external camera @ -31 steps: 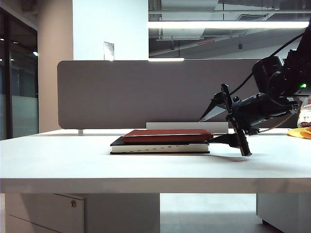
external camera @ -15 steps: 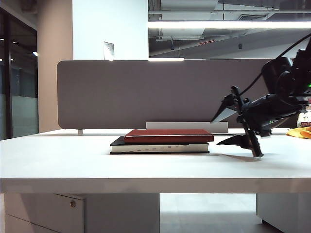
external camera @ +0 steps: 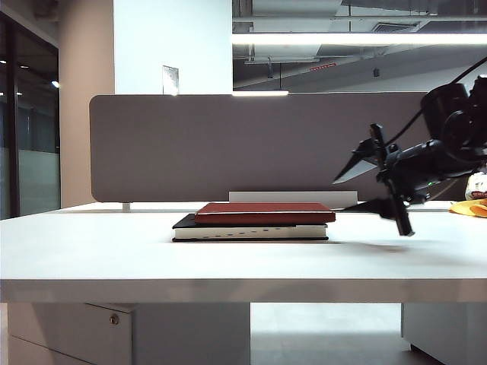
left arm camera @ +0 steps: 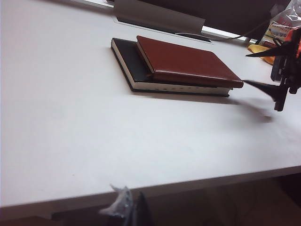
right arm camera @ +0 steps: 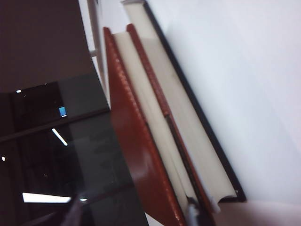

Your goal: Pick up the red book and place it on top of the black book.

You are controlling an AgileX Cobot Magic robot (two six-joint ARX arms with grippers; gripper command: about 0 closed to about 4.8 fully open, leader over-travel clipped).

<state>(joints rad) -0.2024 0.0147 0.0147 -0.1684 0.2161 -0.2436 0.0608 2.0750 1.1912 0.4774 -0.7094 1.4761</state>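
White tabletop runs under an office divider panel, clean and matte. Nearest to my right gripper, which hangs just above the surface with its fingers spread and nothing between them, is the right-hand short edge of the stack. My left gripper hovers at the near table edge, well apart from the books; its fingers are closed.

The red book lies flat on top of the black book, set slightly toward my right gripper, so a strip of black cover shows on the far side of it. Placement appears complete.

Handling judgement: the red book looks thin, rigid and light, its smooth cover likely slippery. If regripped, I would pinch the overhanging short edge facing my right gripper, across cover and pages. Beyond, an orange item lies apart.
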